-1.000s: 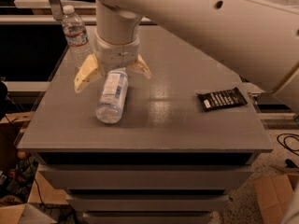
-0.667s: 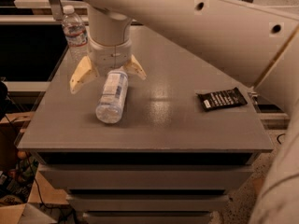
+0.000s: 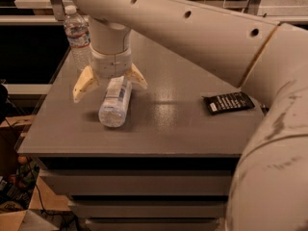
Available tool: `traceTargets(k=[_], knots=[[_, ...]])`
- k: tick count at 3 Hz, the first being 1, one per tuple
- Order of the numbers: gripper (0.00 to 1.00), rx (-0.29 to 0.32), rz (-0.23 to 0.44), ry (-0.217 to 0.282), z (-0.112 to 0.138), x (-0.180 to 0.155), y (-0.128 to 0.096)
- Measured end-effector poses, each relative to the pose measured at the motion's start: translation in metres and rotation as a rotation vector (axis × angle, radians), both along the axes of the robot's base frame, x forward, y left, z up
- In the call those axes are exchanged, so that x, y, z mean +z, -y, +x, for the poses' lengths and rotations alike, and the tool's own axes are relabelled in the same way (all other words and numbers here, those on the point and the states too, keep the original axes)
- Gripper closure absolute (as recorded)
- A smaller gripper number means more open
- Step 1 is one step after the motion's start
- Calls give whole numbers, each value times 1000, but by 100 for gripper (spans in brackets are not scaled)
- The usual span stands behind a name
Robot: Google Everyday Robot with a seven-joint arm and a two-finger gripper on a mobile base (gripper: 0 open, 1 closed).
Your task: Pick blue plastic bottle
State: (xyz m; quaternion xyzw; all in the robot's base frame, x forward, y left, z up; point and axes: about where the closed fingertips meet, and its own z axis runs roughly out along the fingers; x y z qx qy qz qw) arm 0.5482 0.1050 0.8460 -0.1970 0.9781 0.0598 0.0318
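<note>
Now the gripper (image 3: 110, 90) hangs over the blue plastic bottle (image 3: 114, 107), fingers (image 3: 84, 83) spread wide, straddling its far end; bottle lies flat, long axis running toward the camera.

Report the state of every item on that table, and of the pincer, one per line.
blue plastic bottle: lying on its side on the table, not yet gripped.
pincer: open, low over that bottle, one finger on each side of it.
clear ribbed bottle: upright, capped, at the far left edge.
black packet: lying flat, towards the right.
</note>
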Motion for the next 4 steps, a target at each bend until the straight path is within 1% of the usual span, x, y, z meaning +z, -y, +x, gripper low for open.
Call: traceTargets(k=[1, 2, 4], knots=[[17, 8, 1, -28, -3, -14, 2], [41, 32, 3, -42, -5, -19, 2], [87, 38, 2, -42, -5, -14, 2]])
